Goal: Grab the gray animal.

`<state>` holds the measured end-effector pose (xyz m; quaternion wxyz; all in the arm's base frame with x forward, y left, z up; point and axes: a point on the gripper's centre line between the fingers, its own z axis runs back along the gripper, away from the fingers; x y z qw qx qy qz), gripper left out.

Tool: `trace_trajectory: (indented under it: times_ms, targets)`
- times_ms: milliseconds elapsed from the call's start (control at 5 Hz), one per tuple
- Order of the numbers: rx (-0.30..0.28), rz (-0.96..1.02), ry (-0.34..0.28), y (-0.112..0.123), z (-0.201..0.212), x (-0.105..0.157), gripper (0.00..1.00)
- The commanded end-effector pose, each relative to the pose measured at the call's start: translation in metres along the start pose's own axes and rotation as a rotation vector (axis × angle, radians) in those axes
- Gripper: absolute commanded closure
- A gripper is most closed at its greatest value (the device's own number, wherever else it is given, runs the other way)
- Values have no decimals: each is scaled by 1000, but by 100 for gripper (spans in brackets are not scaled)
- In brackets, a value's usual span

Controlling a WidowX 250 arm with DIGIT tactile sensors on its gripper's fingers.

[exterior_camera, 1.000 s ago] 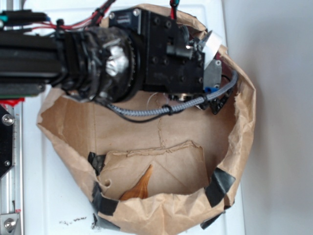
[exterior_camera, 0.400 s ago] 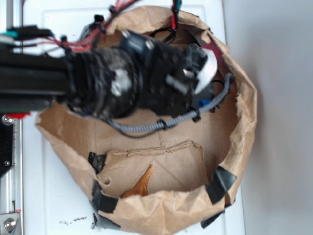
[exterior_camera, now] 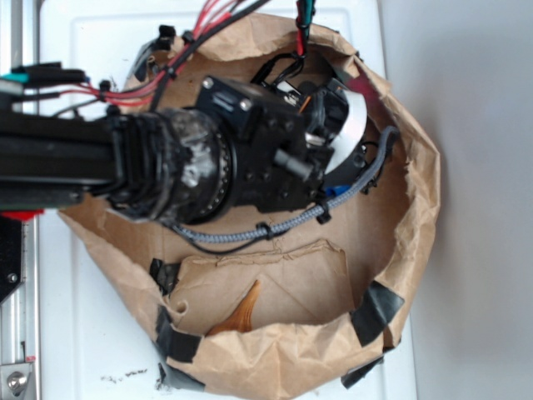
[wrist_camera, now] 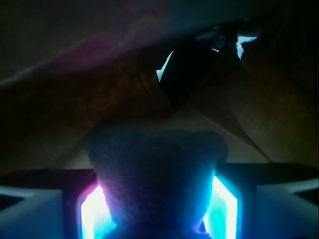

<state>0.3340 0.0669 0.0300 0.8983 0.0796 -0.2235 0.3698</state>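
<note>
Since the earlier frame, your arm has rolled and shifted lower-left within the paper bag (exterior_camera: 416, 192), wrist now tilted. Your gripper (wrist_camera: 157, 209) is clamped on the gray animal (wrist_camera: 157, 174), which sits between both fingers. Risk, in my judgement: soft plush may slip out, or the trailing cable (exterior_camera: 275, 225) could snag the bag's rim. Only the wrist view confirms the hold; only the exterior view shows the orange-brown pointed object (exterior_camera: 240, 317) lying well apart.

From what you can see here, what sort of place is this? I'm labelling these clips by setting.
Probably a lab test bench, not a home: a white tabletop, a taped-up brown paper bag used as a bin, and a metal rail at the edge.
</note>
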Motion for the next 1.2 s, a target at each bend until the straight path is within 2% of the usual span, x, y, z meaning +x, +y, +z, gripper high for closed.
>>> trace_trajectory:
  times_ms: [0,200,400,600,800,1000]
  targets:
    - [-157,-114,112,3,75,15,100]
    - [-204,-202,211,0,119,21,100]
    - [-193,-333,239,-12,142,20,100]
    - [-184,-400,224,-16,165,20,100]
    - [-213,-432,278,-12,187,30,100]
    - [-192,-464,323,-13,196,37,100]
